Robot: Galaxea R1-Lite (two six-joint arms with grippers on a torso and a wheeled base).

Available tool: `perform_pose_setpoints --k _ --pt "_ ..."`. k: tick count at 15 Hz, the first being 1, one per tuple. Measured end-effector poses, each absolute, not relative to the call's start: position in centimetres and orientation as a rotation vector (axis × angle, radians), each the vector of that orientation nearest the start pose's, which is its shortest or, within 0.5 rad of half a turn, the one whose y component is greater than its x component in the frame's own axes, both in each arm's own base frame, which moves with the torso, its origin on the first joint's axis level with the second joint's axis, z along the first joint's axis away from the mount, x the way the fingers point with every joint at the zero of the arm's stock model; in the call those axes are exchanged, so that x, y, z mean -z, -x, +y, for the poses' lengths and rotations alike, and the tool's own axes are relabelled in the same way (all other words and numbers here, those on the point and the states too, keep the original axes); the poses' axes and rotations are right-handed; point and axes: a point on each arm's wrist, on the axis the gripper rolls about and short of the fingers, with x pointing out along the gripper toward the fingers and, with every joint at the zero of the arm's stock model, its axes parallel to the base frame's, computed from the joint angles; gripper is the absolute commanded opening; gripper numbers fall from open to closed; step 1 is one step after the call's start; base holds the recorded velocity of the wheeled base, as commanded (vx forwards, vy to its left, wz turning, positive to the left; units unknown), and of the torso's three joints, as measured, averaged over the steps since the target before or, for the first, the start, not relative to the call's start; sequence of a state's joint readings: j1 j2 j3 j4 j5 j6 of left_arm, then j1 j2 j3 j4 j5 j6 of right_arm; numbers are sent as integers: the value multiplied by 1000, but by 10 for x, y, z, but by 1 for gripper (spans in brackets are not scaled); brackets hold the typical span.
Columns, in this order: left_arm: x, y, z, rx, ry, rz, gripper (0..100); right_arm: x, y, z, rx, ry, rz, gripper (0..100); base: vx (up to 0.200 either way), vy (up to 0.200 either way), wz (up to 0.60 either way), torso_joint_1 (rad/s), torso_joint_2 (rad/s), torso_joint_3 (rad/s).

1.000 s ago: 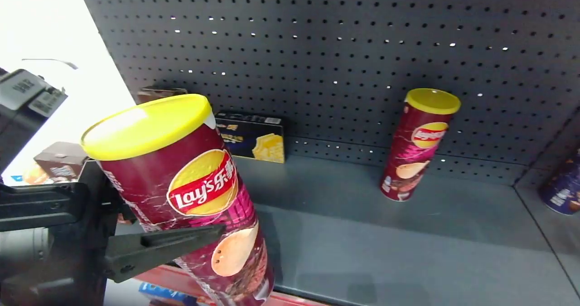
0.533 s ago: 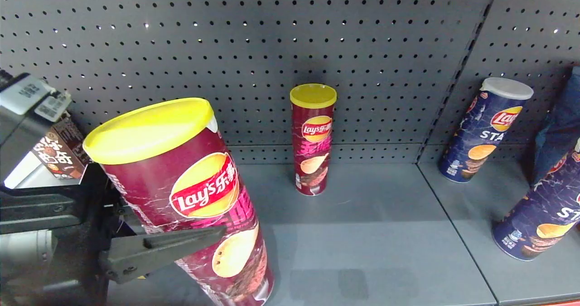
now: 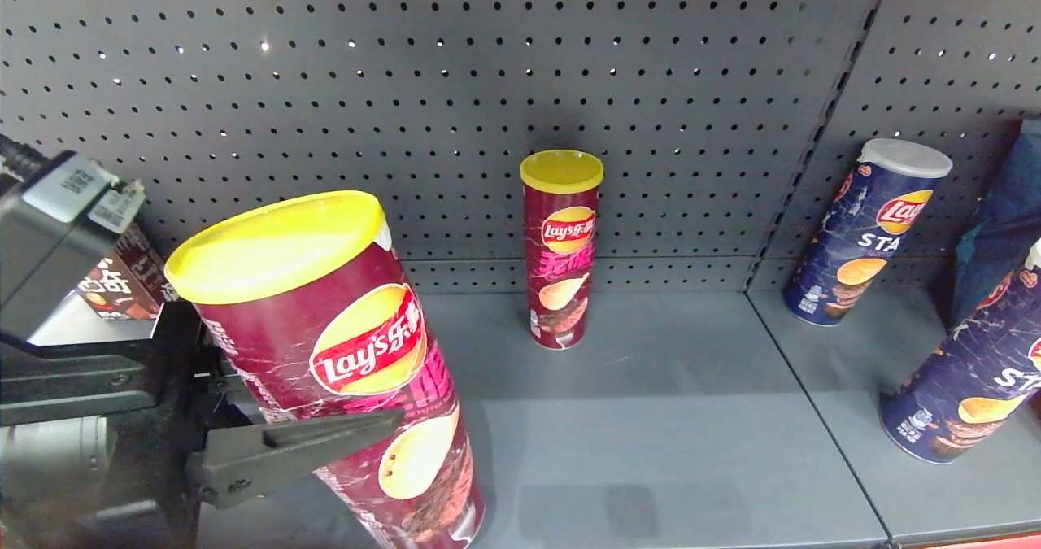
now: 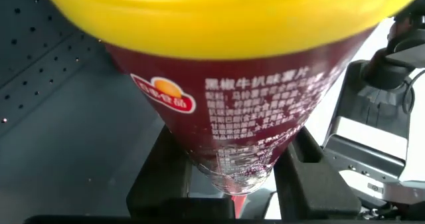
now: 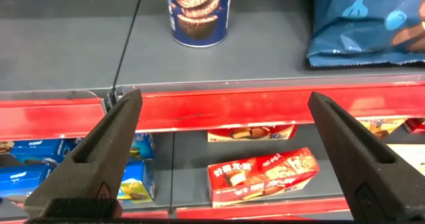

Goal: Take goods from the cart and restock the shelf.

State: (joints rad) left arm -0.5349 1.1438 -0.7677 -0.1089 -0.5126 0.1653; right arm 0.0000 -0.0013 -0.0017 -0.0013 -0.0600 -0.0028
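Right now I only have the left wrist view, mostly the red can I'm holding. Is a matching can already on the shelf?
Observer: Yes. A second red can stands upright at the back of the shelf, by the pegboard, to the right of the held can in the left pincer.
Operator: Anything further right?
Observer: In the next bay, a rear blue can by the pegboard and a front blue can nearer the edge.
Operator: And the right pincer?
Observer: The right pincer is open and empty, facing the shelf's red front edge.
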Motion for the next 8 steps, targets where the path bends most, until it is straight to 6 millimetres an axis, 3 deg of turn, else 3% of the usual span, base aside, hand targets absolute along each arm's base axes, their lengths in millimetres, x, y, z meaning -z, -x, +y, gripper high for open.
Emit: perform_pose_setpoints --k 8 --pt "-240 -133 -91 1024 -166 236 0 -76 23 -1 30 16 -4 100 0 0 0 0 0 0"
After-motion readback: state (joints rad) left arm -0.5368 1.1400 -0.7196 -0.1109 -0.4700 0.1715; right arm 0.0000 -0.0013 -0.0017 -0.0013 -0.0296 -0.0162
